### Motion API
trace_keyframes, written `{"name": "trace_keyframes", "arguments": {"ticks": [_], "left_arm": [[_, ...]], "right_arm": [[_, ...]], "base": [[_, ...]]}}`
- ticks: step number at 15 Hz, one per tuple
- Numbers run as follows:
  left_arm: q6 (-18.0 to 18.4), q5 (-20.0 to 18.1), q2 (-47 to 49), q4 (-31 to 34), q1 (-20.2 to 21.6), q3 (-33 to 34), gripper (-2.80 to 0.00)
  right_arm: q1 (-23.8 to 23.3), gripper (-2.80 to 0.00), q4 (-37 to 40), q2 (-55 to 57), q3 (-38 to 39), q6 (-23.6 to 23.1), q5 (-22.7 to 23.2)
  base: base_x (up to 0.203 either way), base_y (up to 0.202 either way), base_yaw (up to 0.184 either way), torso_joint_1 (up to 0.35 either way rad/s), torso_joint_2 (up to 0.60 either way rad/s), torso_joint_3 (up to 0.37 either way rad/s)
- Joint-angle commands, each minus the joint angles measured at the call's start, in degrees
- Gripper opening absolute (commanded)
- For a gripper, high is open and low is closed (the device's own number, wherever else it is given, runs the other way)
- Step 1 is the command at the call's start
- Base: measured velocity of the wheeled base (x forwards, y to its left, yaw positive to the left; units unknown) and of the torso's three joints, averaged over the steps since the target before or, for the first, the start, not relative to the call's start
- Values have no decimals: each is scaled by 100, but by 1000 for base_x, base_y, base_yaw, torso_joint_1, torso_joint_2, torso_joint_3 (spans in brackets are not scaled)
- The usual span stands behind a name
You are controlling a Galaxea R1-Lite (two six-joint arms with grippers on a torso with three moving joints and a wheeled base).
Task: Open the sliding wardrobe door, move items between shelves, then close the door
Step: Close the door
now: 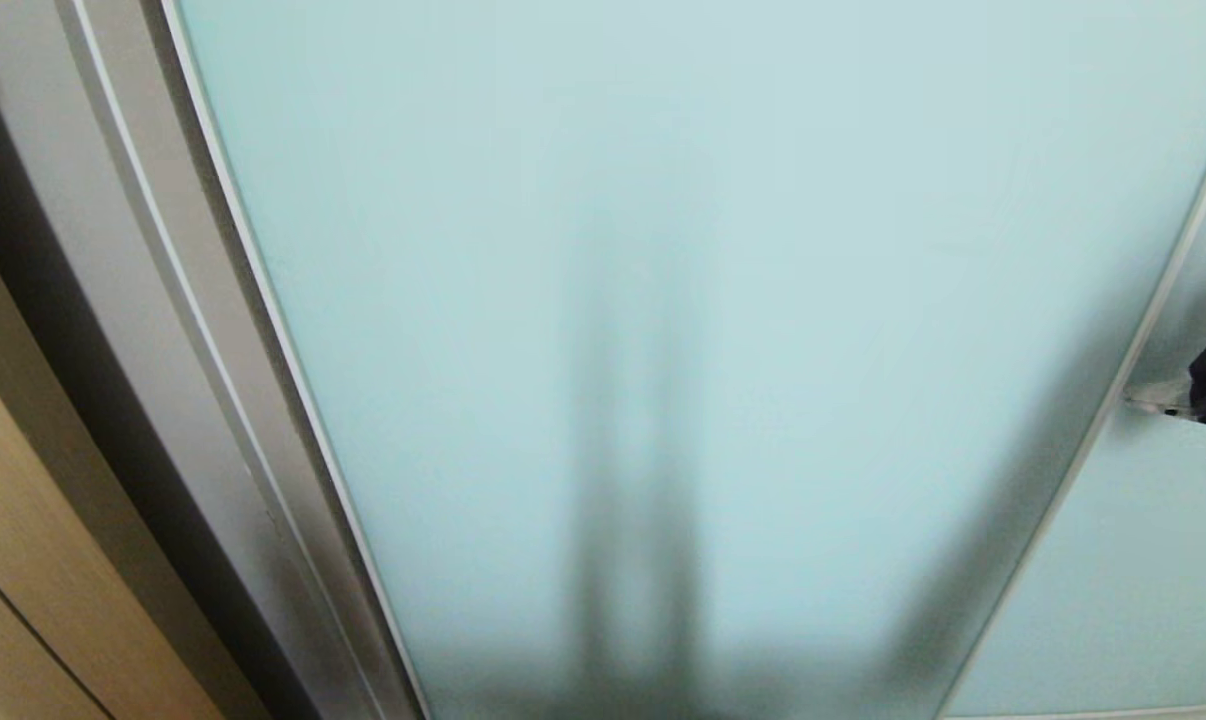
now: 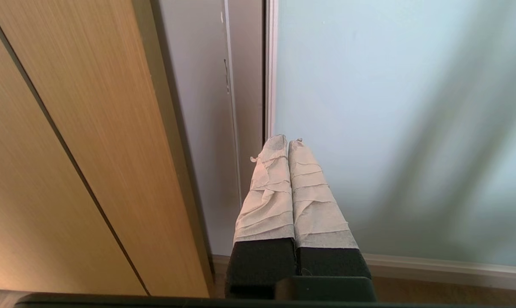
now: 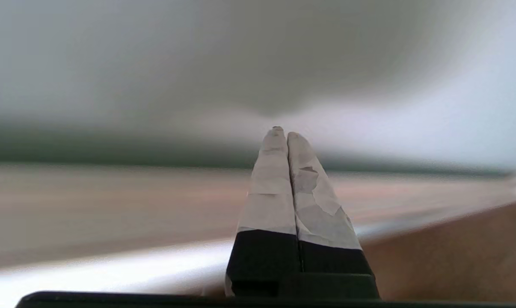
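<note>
The door (image 1: 683,300) fills nearly the whole head view: a frosted pale blue-green panel, with its silver frame (image 1: 1113,410) running down the right side next to a 2nd glass panel. It is closed; no shelves or items are visible behind it.

My right claw (image 1: 1148,403) sits at the far right of the head view, tips at or just beside that frame edge (contact cannot be confirmed). Its taped fingers (image 3: 279,171) are clenched together, grasping nothing.

My left claw (image 2: 287,143) is parked low, near the door's left edge and the tan wood panel (image 2: 69,128). It is also clenched and empty.

Step in hand, as I judge it: closing the door. Procedure:
1. Seat the closed tips squarely against the frame, not the glass, which likely offers no purchase.
2. Push along the track line only; pressing inward may bind the panel.
3. Keep the push steady so the tips do not slip off the thin edge.
</note>
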Motion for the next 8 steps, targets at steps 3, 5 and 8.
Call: {"name": "trace_keyframes", "arguments": {"ticks": [3,5,8], "left_arm": [[-4,2,1,-7,1,0,-280],[-4,2,9,-4,9,0,-280],[-4,2,9,-4,1,0,-280]], "right_arm": [[-575,-280,-309,-445,-39,27,-865],[-909,-280,-312,-931,23,2,-950],[-1057,-280,-241,-1883,427,-372,-1224]], "base": [[0,0,0,0,0,0],[0,0,0,0,0,0],[0,0,0,0,0,0]]}}
